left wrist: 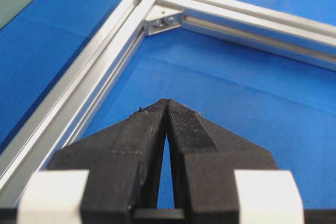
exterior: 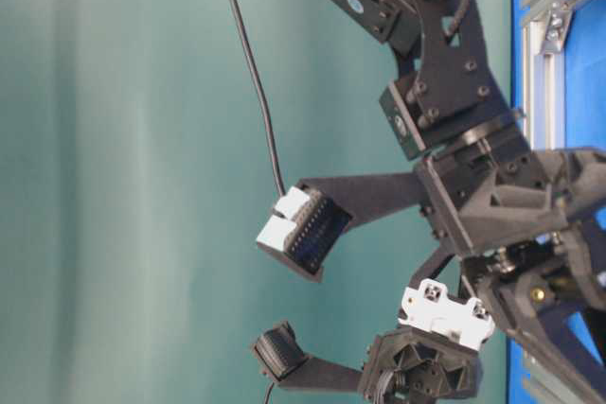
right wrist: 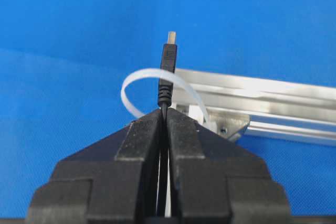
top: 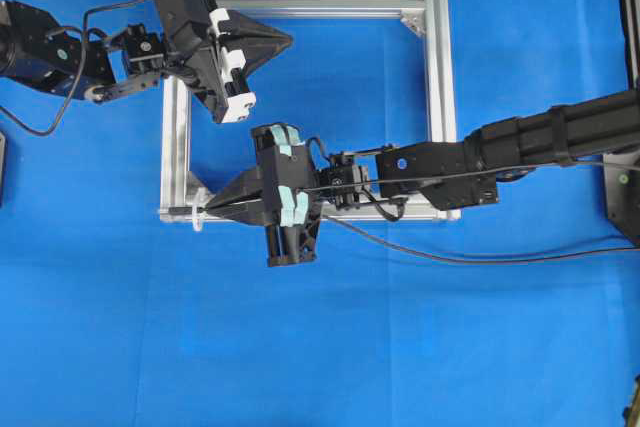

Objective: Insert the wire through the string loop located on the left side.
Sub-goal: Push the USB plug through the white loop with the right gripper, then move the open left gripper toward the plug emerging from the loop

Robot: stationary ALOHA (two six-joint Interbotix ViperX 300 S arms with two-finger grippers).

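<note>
My right gripper [top: 213, 209] [right wrist: 164, 112] is shut on the wire [right wrist: 168, 66] just behind its dark plug. It sits at the near-left corner of the aluminium frame [top: 441, 97]. The plug sticks out ahead of the tips and crosses the arched band of the whitish string loop [right wrist: 137, 75], which stands on the frame bar [right wrist: 273, 97]. From overhead the plug [top: 181, 211] reaches past the loop [top: 198, 219]; I cannot tell whether it runs inside the loop. My left gripper [top: 286, 42] [left wrist: 168, 103] is shut on nothing, hovering over the frame's far-left part.
The frame lies flat on the blue cloth, with silver corner brackets [left wrist: 164, 20] [right wrist: 231, 127] inside its corners. A long black cable [top: 470, 260] trails across the cloth to the right. The right arm [top: 560, 137] stretches across the frame's right bar.
</note>
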